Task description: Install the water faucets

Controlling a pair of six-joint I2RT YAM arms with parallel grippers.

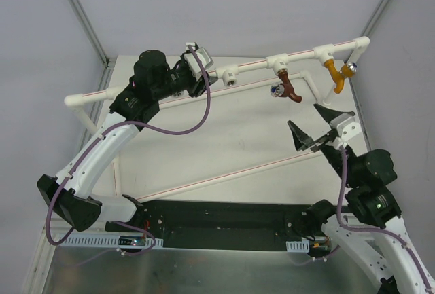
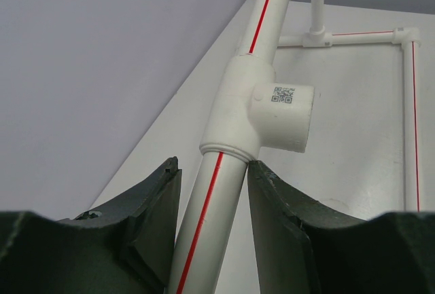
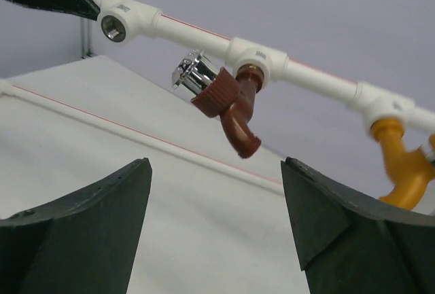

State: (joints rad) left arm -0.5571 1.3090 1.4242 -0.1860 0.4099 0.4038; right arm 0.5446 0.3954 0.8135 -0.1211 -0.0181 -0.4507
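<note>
At pipe (image 2: 202, 221) | left claw (image 2: 212, 169) clamped | right claw (image 3: 216, 163) agape facing brown faucet (image 3: 233, 108)

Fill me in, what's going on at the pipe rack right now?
The left fingers are clamped on the white pipe beside an empty tee, steadying it. The right fingers are open and hold nothing, pointed at the brown faucet, which hangs from the pipe. The orange faucet hangs further along.

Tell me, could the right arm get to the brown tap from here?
Probably yes. The right gripper is open and faces the brown tap on the pipe, with nothing in the gap between them. The left gripper clamps the pipe well off to the side.
</note>
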